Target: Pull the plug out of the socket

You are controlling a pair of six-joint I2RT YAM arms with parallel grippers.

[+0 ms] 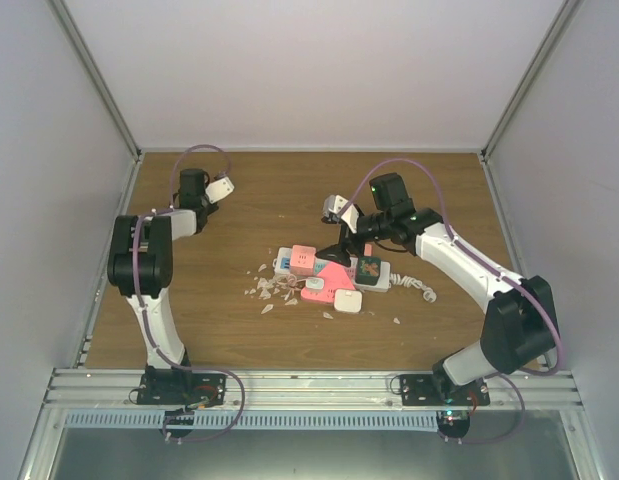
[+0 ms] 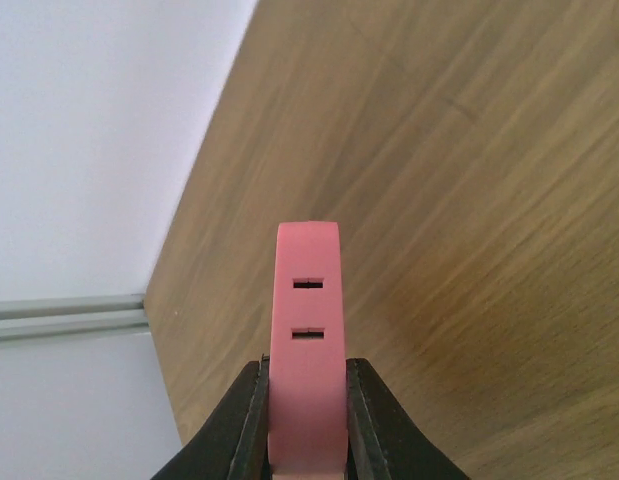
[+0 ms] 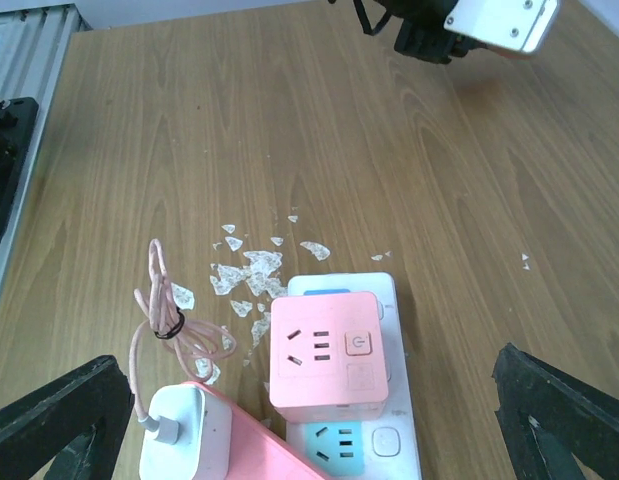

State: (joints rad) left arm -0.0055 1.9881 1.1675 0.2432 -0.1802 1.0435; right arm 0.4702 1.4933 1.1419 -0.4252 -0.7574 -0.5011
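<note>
While the left arm was raised over the far left part of the wooden bench (image 1: 239,330), its tool (image 2: 306,366) was clamped on a narrow pink block (image 2: 307,290) with two short slots in its face. The block stood straight up between the two black fingers. Near the middle of the bench lay the socket (image 3: 374,287), a long white power strip with a blue outlet face showing at its near end. A pink cube adapter (image 3: 324,345) sat on top of the strip, its own outlet holes and a square button facing up. The right tool (image 3: 307,370) hung above this cluster with its fingers spread wide apart, gripping nothing. Just left of the strip, a white charger (image 3: 184,432) rested on a pink slab, and its thin pink cord (image 3: 154,310) lay bundled on the wood. Small white flakes (image 3: 247,272) were scattered beside the strip's far end
</note>
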